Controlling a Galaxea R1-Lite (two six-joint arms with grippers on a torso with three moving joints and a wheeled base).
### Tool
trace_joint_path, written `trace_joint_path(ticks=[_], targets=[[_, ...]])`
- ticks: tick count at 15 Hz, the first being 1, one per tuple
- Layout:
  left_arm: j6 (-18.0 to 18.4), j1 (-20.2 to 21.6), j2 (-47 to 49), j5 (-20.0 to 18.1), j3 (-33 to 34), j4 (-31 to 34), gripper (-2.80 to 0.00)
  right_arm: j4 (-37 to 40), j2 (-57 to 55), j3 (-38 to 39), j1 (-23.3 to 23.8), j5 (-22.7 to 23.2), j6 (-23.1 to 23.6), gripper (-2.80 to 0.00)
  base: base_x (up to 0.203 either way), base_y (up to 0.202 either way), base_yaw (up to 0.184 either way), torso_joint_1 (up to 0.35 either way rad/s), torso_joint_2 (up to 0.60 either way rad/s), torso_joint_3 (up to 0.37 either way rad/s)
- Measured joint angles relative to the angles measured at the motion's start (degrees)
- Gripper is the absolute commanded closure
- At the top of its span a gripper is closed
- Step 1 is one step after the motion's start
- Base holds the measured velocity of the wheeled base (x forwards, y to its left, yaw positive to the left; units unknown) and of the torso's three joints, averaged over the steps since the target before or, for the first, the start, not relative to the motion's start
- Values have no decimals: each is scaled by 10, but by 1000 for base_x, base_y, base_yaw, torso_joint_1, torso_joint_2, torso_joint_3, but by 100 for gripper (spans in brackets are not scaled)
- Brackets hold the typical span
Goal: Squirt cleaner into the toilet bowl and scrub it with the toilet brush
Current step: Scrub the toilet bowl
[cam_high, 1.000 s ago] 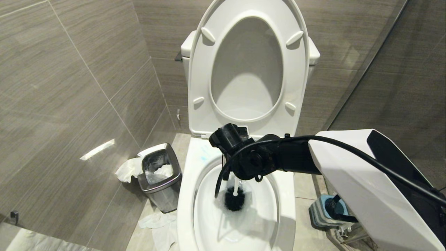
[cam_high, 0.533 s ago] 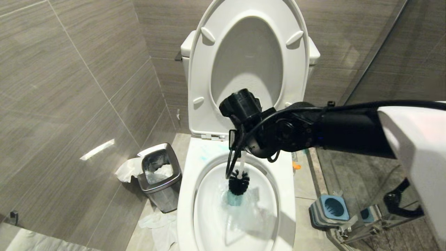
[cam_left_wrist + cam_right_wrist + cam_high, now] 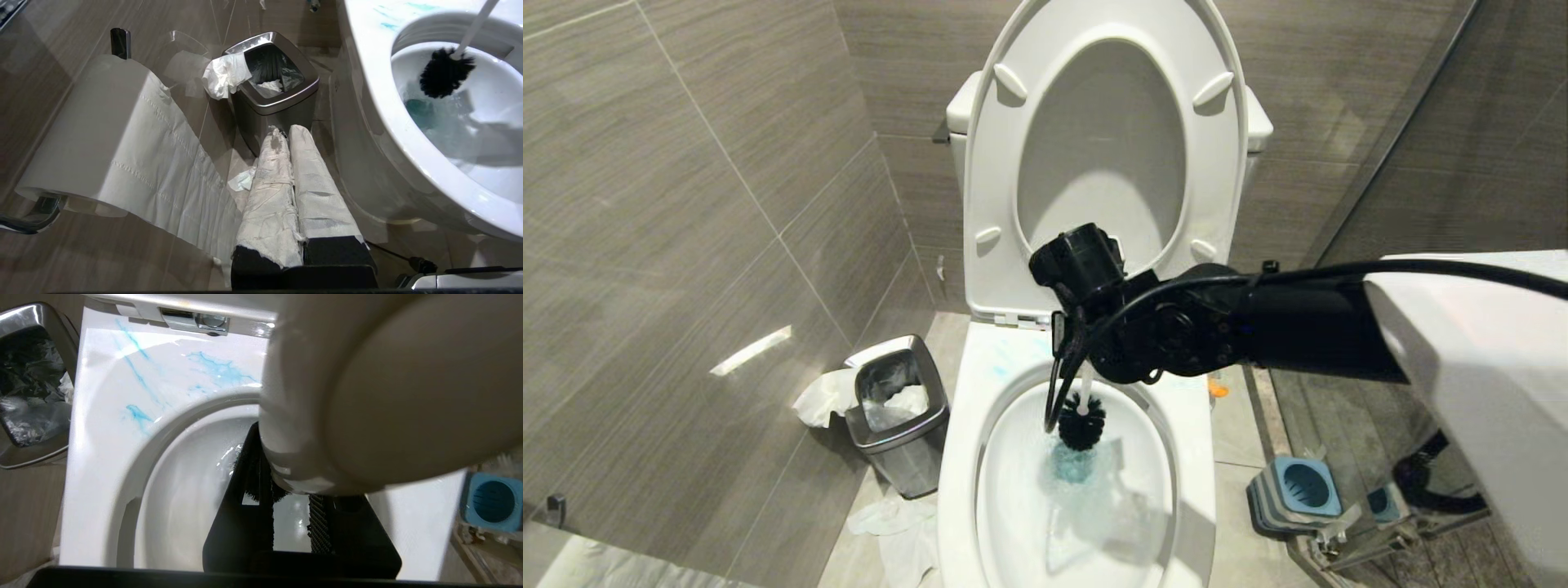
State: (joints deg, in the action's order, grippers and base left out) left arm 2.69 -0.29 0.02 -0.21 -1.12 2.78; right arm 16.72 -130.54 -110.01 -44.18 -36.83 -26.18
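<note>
Toilet brush [image 3: 1082, 418] clamped in right gripper [image 3: 1086, 371], arm reaching over toilet bowl [image 3: 956, 457]; left gripper [image 3: 288, 134] closed.

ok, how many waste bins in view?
1: a steel waste bin on the floor left of the toilet bowl, paper hanging over its rim. Others may be hidden.

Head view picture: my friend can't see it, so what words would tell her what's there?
The robot's right gripper holds a toilet brush, its black head inside the white toilet bowl above blue-tinted water. The seat and lid stand up. A steel bin stands to the left, a blue brush holder to the right.
</note>
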Motion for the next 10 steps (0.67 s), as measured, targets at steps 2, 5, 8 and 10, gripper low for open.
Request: trace_joint_path(ticks=[2,5,8,10], targets=[[1,0,0,0,1,0,0,-39,-36,-6,4,3,13,0,0,0,0,0,0,0],[-3,1,0,0,2,0,0,-49,-84,-16,8,7,15,0,0,0,0,0,0,0],[-2,0,0,0,2,0,0,-40,-95,-5,7,8,13,0,0,0,0,0,0,0],[-3,0,0,-1,2,0,0,-15,-74,15,3,11,6,0,0,0,0,0,0,0]])
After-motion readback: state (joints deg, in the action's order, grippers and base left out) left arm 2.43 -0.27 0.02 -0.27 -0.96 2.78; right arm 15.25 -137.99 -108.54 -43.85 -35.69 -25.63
